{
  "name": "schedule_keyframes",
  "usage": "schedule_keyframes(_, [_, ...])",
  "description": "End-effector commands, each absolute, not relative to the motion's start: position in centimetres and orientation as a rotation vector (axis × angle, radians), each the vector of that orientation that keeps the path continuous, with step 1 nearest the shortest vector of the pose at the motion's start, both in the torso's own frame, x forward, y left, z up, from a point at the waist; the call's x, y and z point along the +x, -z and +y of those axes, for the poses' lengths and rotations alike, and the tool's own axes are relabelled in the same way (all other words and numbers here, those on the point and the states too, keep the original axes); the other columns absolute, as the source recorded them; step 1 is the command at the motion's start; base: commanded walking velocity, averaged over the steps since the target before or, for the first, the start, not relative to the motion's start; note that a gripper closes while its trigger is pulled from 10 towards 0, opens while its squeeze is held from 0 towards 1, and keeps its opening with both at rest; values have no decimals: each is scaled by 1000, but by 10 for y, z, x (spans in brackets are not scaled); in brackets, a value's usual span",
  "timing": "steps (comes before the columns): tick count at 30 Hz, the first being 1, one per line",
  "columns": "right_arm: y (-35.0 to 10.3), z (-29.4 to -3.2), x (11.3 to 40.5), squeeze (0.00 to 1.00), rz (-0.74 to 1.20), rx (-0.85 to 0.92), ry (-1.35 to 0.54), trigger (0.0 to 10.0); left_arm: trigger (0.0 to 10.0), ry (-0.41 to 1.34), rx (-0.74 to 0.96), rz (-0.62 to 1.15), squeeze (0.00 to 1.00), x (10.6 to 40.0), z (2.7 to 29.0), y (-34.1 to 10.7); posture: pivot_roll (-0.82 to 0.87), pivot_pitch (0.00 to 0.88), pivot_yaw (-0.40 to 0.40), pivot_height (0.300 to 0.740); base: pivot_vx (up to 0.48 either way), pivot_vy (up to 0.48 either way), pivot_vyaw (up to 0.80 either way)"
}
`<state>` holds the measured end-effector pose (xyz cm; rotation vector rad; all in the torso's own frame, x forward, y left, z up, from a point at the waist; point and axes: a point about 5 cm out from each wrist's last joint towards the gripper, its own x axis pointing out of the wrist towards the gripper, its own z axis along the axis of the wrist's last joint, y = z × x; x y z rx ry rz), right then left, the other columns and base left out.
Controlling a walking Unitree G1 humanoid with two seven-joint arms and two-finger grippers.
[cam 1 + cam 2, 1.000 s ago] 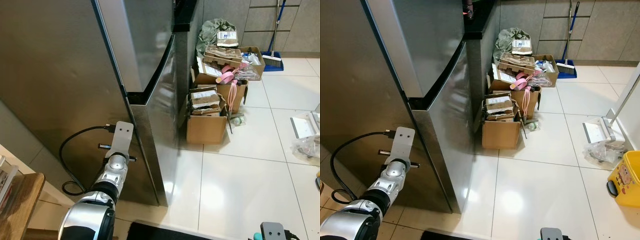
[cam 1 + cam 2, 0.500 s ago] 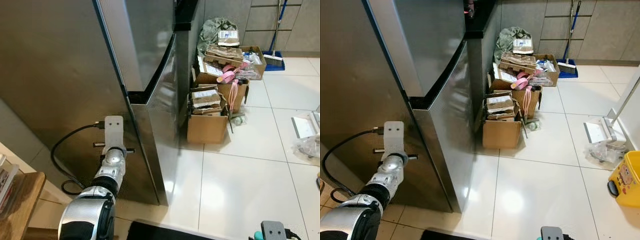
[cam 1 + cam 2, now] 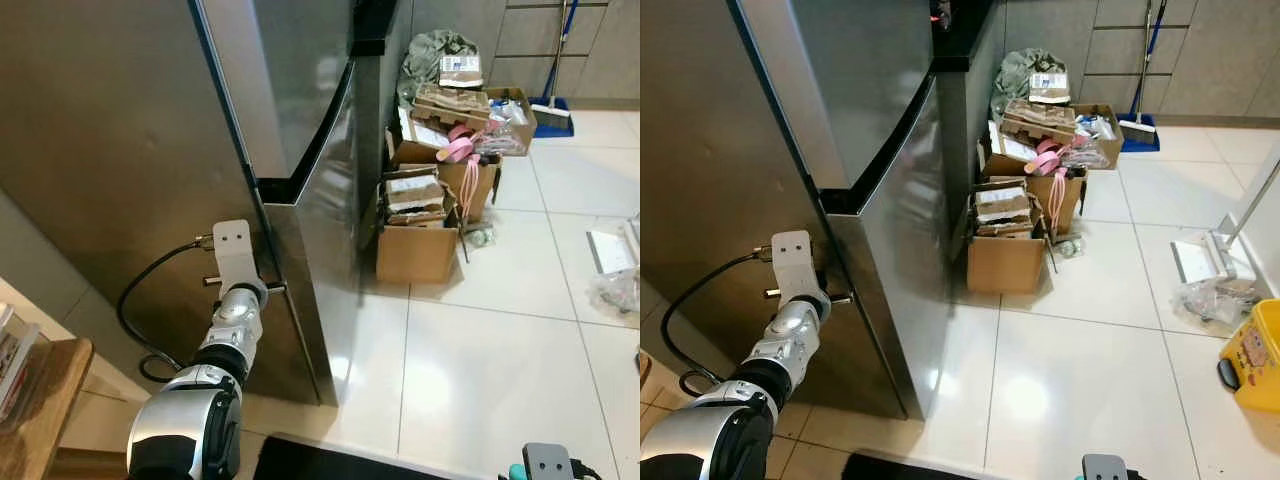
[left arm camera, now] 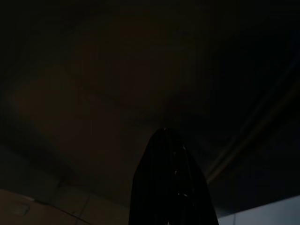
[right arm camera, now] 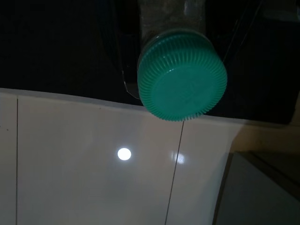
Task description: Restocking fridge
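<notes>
Left eye view: stainless fridge point(image 3: 150, 150) takes up the 9–12 o'clock side of frame, brushed-steel doors shut, dark seam between upper and lower door, glossy reflections on the side panel. Left arm is raised against the side panel near its edge, at about 7 o'clock; left gripper point(image 4: 169, 154) shows in its wrist view as a dark finger shape against the unlit panel, can't tell how the fingers stand. A black cable point(image 3: 150, 300) loops off the wrist mount. Right wrist view: right gripper point(image 5: 180, 28) is clamped on a clear jar point(image 5: 171, 14) with a ribbed green lid point(image 5: 182, 75), lid facing the camera, above white floor tile point(image 5: 93, 178). At 1–2 o'clock: cardboard boxes point(image 3: 415, 250) stacked beside the fridge, blue broom point(image 3: 555, 100) behind them. Wooden table point(image 3: 35, 420) corner at 8 o'clock.
</notes>
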<state>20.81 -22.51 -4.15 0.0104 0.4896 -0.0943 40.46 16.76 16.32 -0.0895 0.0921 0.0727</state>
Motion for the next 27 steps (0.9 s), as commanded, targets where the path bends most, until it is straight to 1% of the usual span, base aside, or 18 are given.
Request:
schedule_keyframes(1, [46, -227, 199, 0, 506, 9, 102, 10000, 10000, -14, -93, 88, 0, 406, 158, -164, -94, 272, 107, 740, 0, 0, 0])
schedule_keyframes(6, [46, -229, 196, 0, 502, 6, 105, 10000, 10000, 82, -71, 101, 0, 405, 150, -162, -101, 279, 112, 740, 0, 0, 0])
schedule_keyframes(8, [46, -229, 194, 0, 500, 6, 107, 10000, 10000, 150, -49, 106, 0, 404, 143, -160, -101, 279, 112, 740, 0, 0, 0])
schedule_keyframes(13, [46, -230, 192, 0, 500, 5, 113, 10000, 10000, 250, -7, 111, 0, 402, 130, -157, -109, 278, 120, 740, 0, 0, 0])
schedule_keyframes(22, [46, -230, 192, 0, 502, 3, 112, 10000, 10000, 341, -20, 111, 0, 400, 115, -157, -112, 276, 118, 740, 0, 0, 0])
schedule_keyframes(27, [44, -232, 194, 0, 495, -1, 112, 10000, 10000, 370, -30, 112, 0, 401, 112, -158, -117, 278, 121, 740, 0, 0, 0])
